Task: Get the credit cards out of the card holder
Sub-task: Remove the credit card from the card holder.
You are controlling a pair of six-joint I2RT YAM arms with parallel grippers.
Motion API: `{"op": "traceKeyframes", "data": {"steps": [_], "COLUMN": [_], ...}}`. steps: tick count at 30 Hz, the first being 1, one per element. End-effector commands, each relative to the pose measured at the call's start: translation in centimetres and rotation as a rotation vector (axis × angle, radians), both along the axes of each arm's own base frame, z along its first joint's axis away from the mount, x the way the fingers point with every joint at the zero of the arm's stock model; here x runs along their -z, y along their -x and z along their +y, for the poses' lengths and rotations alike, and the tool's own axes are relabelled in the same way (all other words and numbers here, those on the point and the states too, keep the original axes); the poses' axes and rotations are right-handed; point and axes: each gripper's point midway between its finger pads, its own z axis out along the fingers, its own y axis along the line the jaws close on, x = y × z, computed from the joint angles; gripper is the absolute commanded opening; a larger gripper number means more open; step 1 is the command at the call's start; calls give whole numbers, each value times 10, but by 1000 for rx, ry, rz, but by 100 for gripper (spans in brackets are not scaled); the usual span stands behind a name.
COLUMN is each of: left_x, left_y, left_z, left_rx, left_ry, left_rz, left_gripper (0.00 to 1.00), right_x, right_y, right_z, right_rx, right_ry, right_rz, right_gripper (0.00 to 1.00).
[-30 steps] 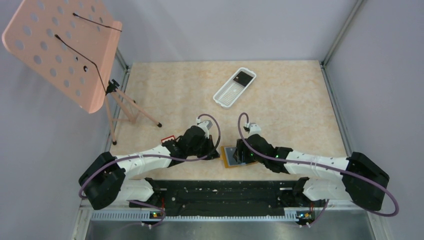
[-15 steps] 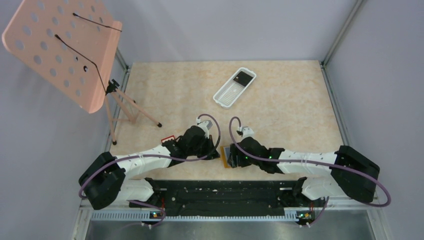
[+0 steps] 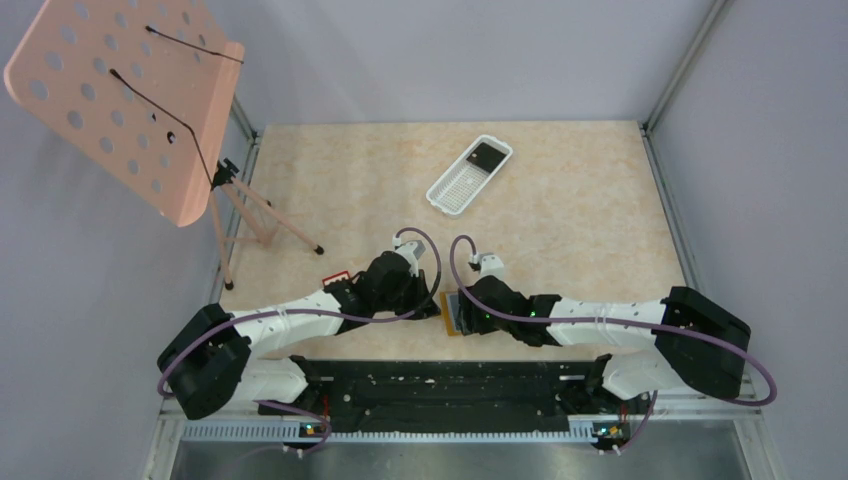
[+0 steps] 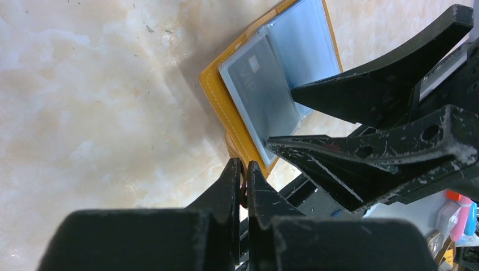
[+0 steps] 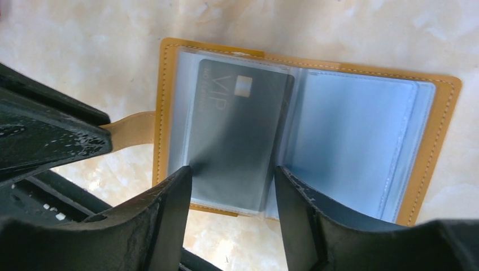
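Holder anchored open, right fingers lined up on a card

The card holder lies spread flat on the table at its near edge. The left gripper is pressed together on the tab, probably to stop it sliding. The right gripper stands spread astride the grey credit card, which is sleeved in one panel; the other pocket possibly hides a paler one

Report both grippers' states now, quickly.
Left gripper: shut on the small tab of the tan leather bifold card holder.
Right gripper: open, jaws either side of the flat grey VIP card, nothing held.
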Motion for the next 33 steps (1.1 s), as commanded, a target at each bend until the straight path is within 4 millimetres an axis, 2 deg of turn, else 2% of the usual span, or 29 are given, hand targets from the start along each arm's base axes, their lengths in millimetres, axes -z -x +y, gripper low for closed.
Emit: {"op": "traceKeyframes", "data": {"steps": [1, 4, 7, 10, 14, 22, 33], "left_x": [-5, -5, -5, -5, -6, -7, -8], "left_y": [0, 0, 1, 1, 1, 2, 3], "left_z": [-5, -4, -5, -4, -5, -6, -10], "left_rx": [6, 7, 7, 6, 6, 11, 18], "left_ry": [33, 32, 33, 33, 37, 46, 66], "left_rz": [-15, -14, -14, -12, -13, -11, 1], "left_gripper": [0, 0, 0, 0, 0, 0, 0], "right_x": [-6, -6, -10, -17, -26, -12, -13], "right_y": [-6, -6, -7, -6, -3, -2, -1], "right_z": [-1, -3, -4, 3, 12, 11, 19], "right_rx": [38, 46, 49, 36, 17, 23, 15], "right_ry": [25, 24, 17, -17, -66, -26, -37], "right_rz": [-31, -35, -40, -43, -41, -18, -20], "right_gripper": [53, 48, 48, 56, 62, 65, 67]}}
